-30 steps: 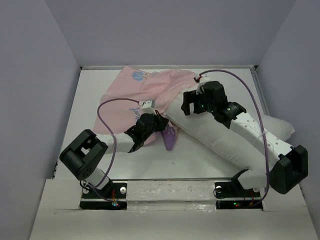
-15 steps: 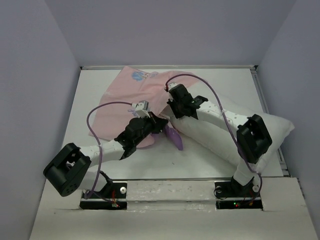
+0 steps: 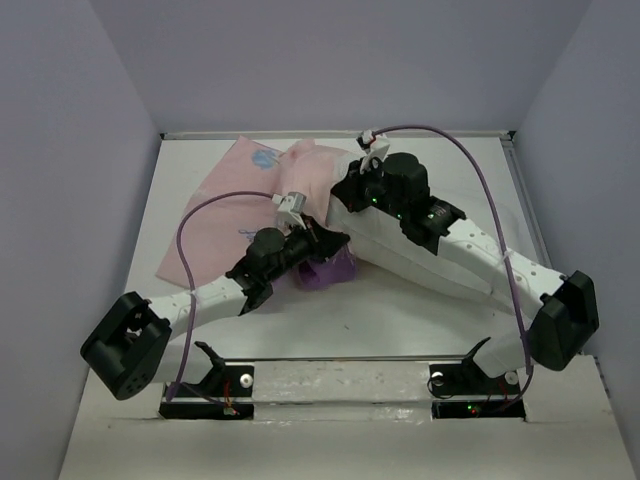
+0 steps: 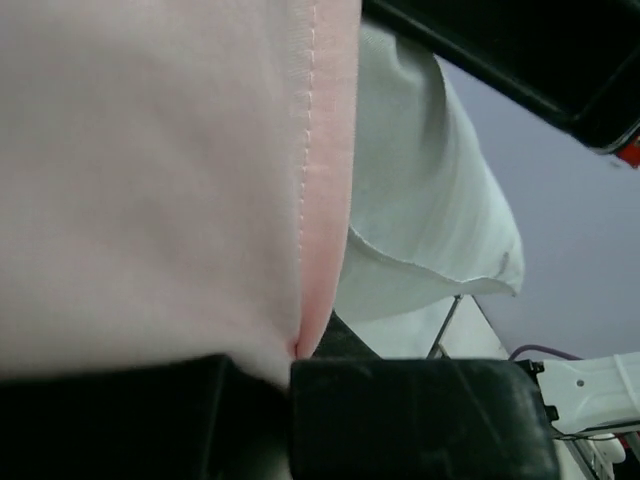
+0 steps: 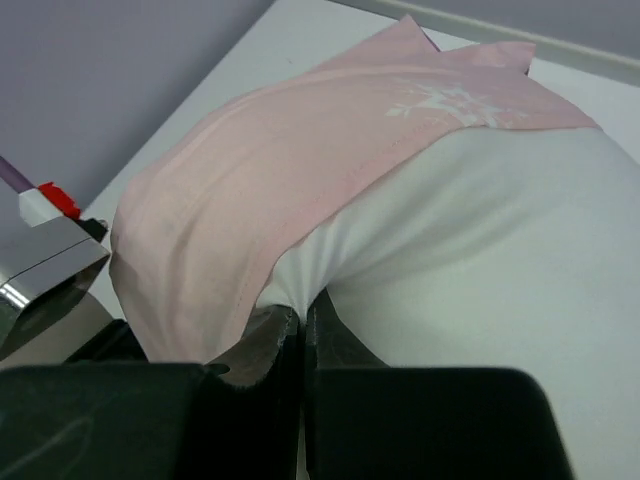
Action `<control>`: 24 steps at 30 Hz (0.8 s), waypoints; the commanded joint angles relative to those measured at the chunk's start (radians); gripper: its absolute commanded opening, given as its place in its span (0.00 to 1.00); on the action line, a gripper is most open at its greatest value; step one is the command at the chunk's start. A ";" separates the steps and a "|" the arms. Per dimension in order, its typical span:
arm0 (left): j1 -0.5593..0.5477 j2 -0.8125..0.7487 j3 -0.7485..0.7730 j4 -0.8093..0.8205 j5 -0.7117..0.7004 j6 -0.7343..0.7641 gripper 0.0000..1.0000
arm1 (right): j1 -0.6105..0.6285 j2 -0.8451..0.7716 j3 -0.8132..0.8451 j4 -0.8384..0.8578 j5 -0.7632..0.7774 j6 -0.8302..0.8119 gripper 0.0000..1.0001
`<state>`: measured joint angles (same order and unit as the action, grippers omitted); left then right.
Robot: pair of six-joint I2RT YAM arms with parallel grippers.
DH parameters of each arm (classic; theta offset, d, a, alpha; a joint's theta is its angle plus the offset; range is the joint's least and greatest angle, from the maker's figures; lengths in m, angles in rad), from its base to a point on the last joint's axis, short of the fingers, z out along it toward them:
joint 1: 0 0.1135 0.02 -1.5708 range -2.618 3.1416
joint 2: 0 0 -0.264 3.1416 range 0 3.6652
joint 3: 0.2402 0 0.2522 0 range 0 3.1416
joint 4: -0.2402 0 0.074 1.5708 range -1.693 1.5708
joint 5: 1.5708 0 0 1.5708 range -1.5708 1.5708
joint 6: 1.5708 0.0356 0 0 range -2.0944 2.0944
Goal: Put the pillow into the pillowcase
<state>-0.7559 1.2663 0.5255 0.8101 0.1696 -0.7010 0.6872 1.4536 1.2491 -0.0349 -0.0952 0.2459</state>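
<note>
Since half a second earlier, the right arm has been raised higher over the pillow, and the right jaws have been carried toward the upper centre of the overhead view. The pillow has been drawn up and left with them, so less of it is seen near the right edge. The pillowcase has been spread farther to the left. A purple bunch of its printed face is now seen just below the left jaws, which have been shifted slightly to the right.

On the left arm, the left jaws are pressed together on the pink hem of the pillowcase. The hem is held lifted off the worktop, probably so that the mouth is kept open toward the pillow just behind it.

The right jaws are pressed together on a creased pinch of white pillow cloth. This pinch lies directly under the pillowcase hem, which is draped over that end of the pillow. Whether the hem is caught as well cannot be told. The grip is judged to be for feeding this end into the mouth.

The pillow is laid diagonally from upper centre toward lower right. Only its upper end is covered, and the rest is still outside the case.
</note>
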 commanded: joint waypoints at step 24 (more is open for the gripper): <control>-0.106 -0.255 0.215 -0.379 0.091 0.305 0.99 | -0.026 0.232 -0.120 0.452 -0.057 0.178 0.00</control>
<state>-0.8680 1.1625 0.5938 0.7063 0.3283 -0.6155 0.6697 1.7676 1.2388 0.3248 -0.2180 0.4026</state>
